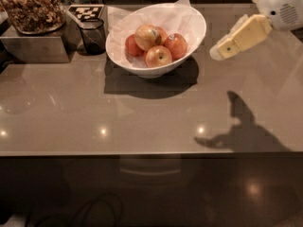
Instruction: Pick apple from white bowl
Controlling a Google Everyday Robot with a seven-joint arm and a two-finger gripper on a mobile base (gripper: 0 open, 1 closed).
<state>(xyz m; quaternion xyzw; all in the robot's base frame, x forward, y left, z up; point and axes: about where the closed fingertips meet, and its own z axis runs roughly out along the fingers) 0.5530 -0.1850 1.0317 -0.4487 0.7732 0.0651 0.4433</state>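
Observation:
The white bowl (pixel 191 20), lined with white paper, stands on the grey counter at the back centre. It holds several apples. The pale yellow-gold apple (pixel 147 36) lies on top of the pile, with redder apples (pixel 176 45) around it. My gripper (pixel 220 50) hangs above the counter to the right of the bowl. It is tilted down to the left and its tip is just off the bowl's right rim, touching nothing. It holds nothing that I can see.
A small dark glass cup (pixel 92 36) stands left of the bowl. Behind it lies a black-and-white tag (pixel 85 12). A metal box (pixel 35 45) with a container of nuts (pixel 32 7) fills the back left corner. The counter's front edge (pixel 142 152) runs across the view.

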